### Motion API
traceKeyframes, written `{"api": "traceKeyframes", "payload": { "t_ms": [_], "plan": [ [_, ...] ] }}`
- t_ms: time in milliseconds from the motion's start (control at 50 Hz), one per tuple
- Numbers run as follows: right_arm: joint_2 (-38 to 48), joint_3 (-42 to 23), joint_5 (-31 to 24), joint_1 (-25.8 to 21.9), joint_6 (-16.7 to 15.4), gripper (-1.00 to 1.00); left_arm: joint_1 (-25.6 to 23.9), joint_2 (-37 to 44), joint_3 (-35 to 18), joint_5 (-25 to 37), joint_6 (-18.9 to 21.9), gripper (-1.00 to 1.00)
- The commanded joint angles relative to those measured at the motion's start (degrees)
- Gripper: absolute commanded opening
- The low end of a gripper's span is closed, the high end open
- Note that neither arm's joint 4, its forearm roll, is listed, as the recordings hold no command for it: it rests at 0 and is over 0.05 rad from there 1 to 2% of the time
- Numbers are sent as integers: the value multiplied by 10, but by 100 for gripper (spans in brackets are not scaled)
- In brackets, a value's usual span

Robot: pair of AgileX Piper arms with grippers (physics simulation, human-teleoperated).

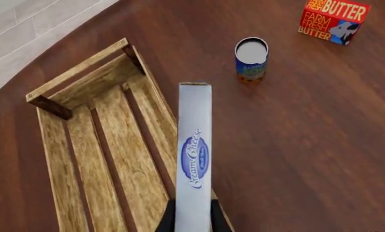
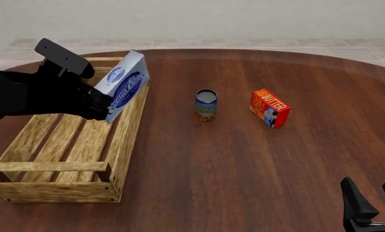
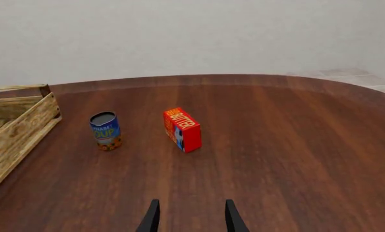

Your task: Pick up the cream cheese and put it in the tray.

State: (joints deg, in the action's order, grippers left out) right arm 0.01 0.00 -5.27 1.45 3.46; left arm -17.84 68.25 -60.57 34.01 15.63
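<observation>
My left gripper [image 2: 101,107] is shut on the cream cheese [image 2: 124,84], a white carton with a dark blue oval label. It holds the carton tilted in the air above the right side plank of the tray [image 2: 24,145], near the tray's far end. In the left wrist view the carton [image 1: 194,154] runs along the fingers over the tray's edge [image 1: 155,104]. My right gripper [image 2: 373,198] is open and empty at the table's near right corner; its fingers [image 3: 152,217] show in the right wrist view.
A blue soup can [image 2: 206,105] stands upright mid-table, right of the tray. The red and orange butter box [image 2: 270,108] lies right of the can. Both also show in the right wrist view, can [image 3: 106,131] and butter [image 3: 183,129]. The tray holds nothing.
</observation>
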Motion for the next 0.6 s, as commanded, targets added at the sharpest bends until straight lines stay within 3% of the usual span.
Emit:
{"api": "traceKeyframes", "payload": {
  "t_ms": [20,600],
  "plan": [
    [0,0,-1,0,1,100,26,-25,25,0,13,-100],
    [0,0,-2,0,1,100,84,-58,61,2,17,-100]
  ]
}}
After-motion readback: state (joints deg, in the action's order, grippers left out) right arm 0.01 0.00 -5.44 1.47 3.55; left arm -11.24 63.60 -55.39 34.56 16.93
